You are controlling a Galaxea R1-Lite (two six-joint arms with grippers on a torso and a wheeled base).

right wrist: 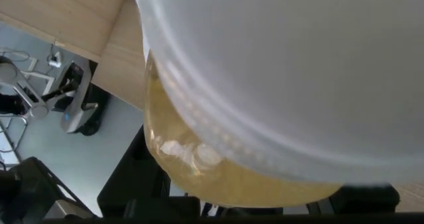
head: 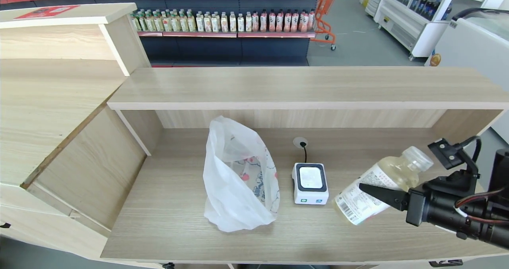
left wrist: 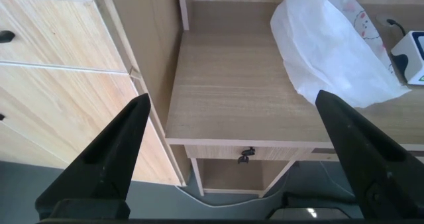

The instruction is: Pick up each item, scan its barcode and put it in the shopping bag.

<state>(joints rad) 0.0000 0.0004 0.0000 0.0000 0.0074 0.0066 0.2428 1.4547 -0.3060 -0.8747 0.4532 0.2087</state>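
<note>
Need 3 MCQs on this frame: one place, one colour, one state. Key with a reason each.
1. The scanner sits: A) inside the bag B) on the top ledge C) on the desk, right of the bag.
2. Liquid in the bottle: A) red B) pale yellow C) blue.
3. The right pincer is: A) shut on the bottle B) open, empty C) shut on the bag.
Key: 1C, it stands on the desk beside the bag; 2B, yellowish through clear plastic; 3A, it clamps the bottle above the desk.

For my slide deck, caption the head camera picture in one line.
Right gripper holds a tilted drink bottle beside the barcode scanner, white shopping bag open on the wooden counter.
</note>
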